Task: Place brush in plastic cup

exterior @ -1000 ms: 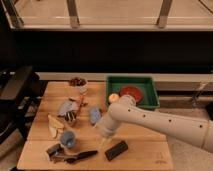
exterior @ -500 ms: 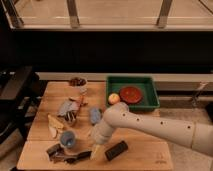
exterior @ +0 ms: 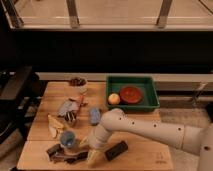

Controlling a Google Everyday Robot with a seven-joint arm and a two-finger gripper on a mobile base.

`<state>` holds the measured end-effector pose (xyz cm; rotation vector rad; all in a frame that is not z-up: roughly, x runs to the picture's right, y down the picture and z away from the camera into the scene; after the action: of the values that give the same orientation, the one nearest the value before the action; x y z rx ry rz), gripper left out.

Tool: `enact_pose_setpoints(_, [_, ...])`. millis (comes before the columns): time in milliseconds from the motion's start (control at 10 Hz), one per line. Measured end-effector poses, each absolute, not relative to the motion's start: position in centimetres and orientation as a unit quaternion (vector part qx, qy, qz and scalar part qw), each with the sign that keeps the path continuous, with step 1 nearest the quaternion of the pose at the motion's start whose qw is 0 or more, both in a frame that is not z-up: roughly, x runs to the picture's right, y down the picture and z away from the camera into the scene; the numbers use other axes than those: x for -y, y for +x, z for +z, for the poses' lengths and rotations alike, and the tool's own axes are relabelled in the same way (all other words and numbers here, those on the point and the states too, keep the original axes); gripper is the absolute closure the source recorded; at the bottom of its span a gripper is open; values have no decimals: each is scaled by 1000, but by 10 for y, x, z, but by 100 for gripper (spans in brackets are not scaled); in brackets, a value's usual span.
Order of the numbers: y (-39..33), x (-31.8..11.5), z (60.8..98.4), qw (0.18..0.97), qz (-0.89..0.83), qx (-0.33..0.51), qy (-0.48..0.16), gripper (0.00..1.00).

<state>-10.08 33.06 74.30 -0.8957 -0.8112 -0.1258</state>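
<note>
The brush [exterior: 69, 157] lies flat near the table's front left edge, its blocky dark head [exterior: 54, 150] pointing left and its black handle pointing right. Just behind it stands the small blue-grey plastic cup [exterior: 67, 139], upright. My gripper [exterior: 93, 156] hangs at the end of the white arm that reaches in from the right. It is low over the table, right at the handle's right end, open with nothing held. Part of the handle's tip is hidden by it.
A flat black block [exterior: 116, 150] lies just right of the gripper. A green tray [exterior: 150, 102] at the back right holds a red bowl [exterior: 131, 93] and an apple [exterior: 114, 98]. A white bowl [exterior: 77, 82], a blue object [exterior: 94, 115] and several small items [exterior: 67, 109] fill the left middle.
The arm has swung down and towards the table's front, carrying the gripper from the middle of the table to the brush handle's right end. The objects have not moved.
</note>
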Motion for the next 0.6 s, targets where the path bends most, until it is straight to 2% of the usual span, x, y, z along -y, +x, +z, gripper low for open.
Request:
enact_pose_setpoints(200, [-105, -333, 749, 811, -43, 400, -425, 36])
enact_pose_setpoints(400, [-105, -334, 749, 809, -42, 403, -426, 53])
enact_pose_setpoints(600, [-104, -334, 748, 808, -43, 403, -428, 75])
